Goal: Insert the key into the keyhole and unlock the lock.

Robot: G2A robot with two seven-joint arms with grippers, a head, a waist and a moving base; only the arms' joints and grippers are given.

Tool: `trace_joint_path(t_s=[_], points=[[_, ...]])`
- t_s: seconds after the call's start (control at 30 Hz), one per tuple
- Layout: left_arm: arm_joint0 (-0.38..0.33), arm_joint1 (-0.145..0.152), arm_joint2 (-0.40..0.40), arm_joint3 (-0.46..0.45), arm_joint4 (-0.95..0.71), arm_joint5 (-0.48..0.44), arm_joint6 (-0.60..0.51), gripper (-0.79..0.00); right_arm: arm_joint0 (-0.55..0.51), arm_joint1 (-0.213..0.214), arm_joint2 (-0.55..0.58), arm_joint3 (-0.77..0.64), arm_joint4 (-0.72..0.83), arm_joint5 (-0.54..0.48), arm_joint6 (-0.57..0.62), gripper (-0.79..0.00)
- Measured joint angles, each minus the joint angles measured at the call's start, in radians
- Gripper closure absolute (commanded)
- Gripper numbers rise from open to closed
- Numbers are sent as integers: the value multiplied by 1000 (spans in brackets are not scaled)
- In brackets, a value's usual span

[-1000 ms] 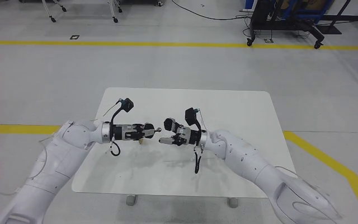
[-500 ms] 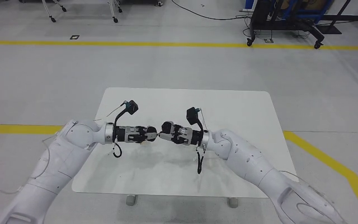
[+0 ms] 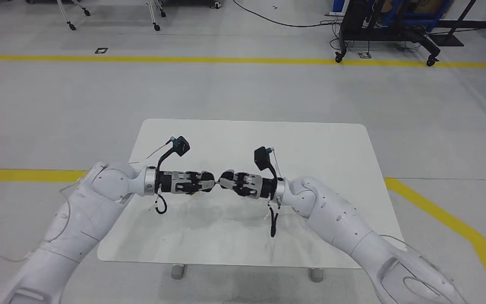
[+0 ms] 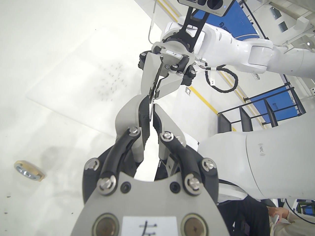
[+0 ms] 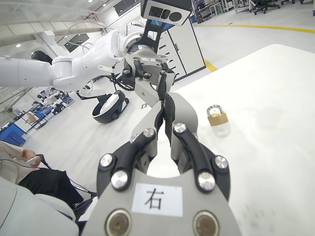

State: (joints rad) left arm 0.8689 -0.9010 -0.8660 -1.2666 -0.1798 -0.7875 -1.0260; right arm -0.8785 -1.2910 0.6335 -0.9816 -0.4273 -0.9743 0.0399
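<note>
I'm holding left end effector [image 4: 150, 113] and right end effector [image 5: 164, 104] both clenched on the key [image 4: 152, 102] mid-air, likely regripping it for insertion, lock [image 5: 217, 118] lying free on counter [image 5: 270, 87].

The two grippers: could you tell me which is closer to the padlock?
Probably the left gripper: the padlock lies on the table close beside its wrist, whereas it sits out beyond the tips of the right gripper.

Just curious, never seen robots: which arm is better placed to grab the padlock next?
Probably left: the padlock lies nearer the left gripper than the right gripper; both pinch the key.
</note>
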Motion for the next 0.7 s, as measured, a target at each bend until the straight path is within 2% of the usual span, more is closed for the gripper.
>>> trace_joint_path(t_s=[0.37,0.57,0.7], points=[[22,11,-52,27,-62,-40,33,-785,-20,4,58,16,13,-38,-15,0],[46,26,-99,27,-66,-60,57,-785,-66,35,129,-23,1,-38,-65,0],[58,32,-135,42,-32,-28,135,-785,-94,53,164,-52,3,-38,-83,0]])
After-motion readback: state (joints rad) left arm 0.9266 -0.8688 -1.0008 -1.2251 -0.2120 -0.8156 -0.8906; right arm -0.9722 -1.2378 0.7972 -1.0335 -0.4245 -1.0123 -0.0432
